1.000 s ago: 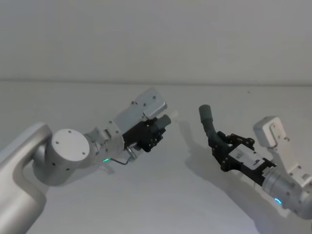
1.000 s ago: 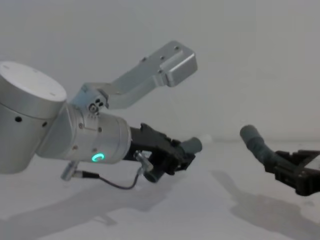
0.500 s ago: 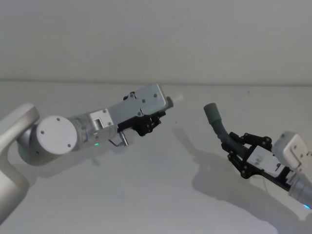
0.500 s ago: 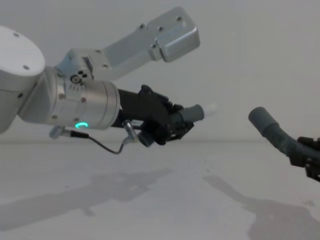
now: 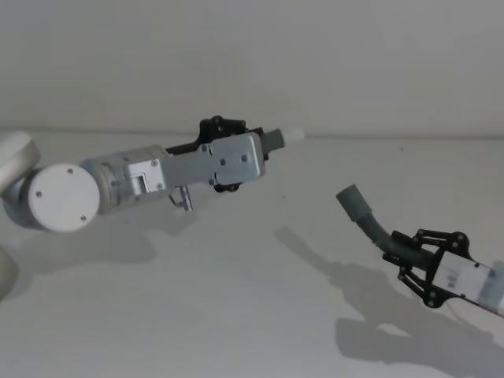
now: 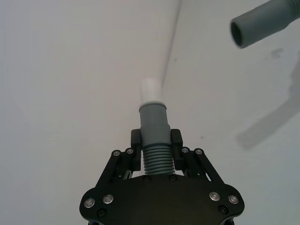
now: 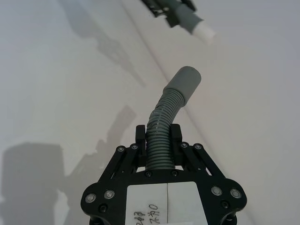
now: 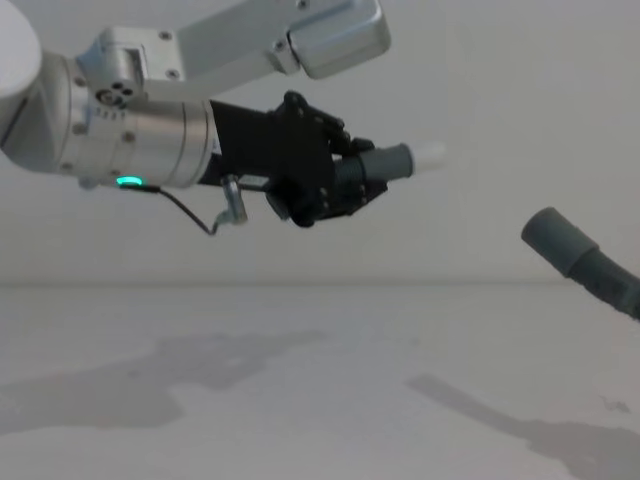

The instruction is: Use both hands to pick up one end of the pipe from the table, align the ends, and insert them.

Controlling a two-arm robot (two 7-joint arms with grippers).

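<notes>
Two dark grey corrugated hose pieces were off the table (image 5: 197, 307), one in each of your grippers, and their ends were not yet joined. Your left gripper (image 8: 358, 185) was raised high above the table on the left of the head view, with its arm reaching across towards the right. Its black fingers (image 6: 136, 141) were clamped on the corrugated section of the left hose piece (image 6: 156, 161), just behind the smooth grey cuff (image 6: 153, 123). The narrower white tip (image 8: 430, 155) projected forward of that cuff and pointed to the right, roughly level in the chest view. A green light ring (image 8: 128, 182) showed on the left arm behind the gripper. Your right gripper (image 7: 158, 134) sat lower, at the right of the head view, and its fingers were closed on the corrugated body of the right hose piece (image 7: 161, 117). That piece rose out of the jaws, bent, and ended in the wider hollow cuff (image 5: 353, 200), which angled up and to the left towards the white tip. In the left wrist view you could see the open mouth of the hollow cuff off to one side of the white tip's axis, so the two ends were not in line. The hollow cuff lay lower than the white tip and well apart from it. Both arms and both hose pieces threw shadows (image 5: 331, 268) on the table beneath.
</notes>
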